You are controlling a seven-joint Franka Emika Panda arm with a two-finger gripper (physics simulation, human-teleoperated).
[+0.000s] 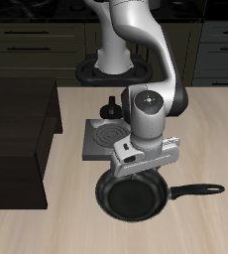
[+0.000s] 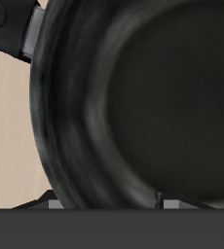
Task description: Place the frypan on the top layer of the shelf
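The frypan (image 1: pixel 136 200), round and black, lies on the table in front of the grey burner plate, its long handle (image 1: pixel 197 190) pointing sideways. In the wrist view the frypan (image 2: pixel 133 107) fills the frame and the base of its handle (image 2: pixel 7 29) shows at the edge. My gripper (image 1: pixel 136 175) hangs just above the pan's back rim. Its two fingertips (image 2: pixel 51 204) stand wide apart, so it is open and holds nothing. The shelf (image 1: pixel 17 139), a large dark boxy unit with a flat top, stands at the table's side, well away from the pan.
The grey square burner plate (image 1: pixel 101 139) with a spiral coil sits just behind the pan. A small black knob (image 1: pixel 110 105) stands behind the plate. Dark cabinets (image 1: pixel 37 45) with drawer handles line the back.
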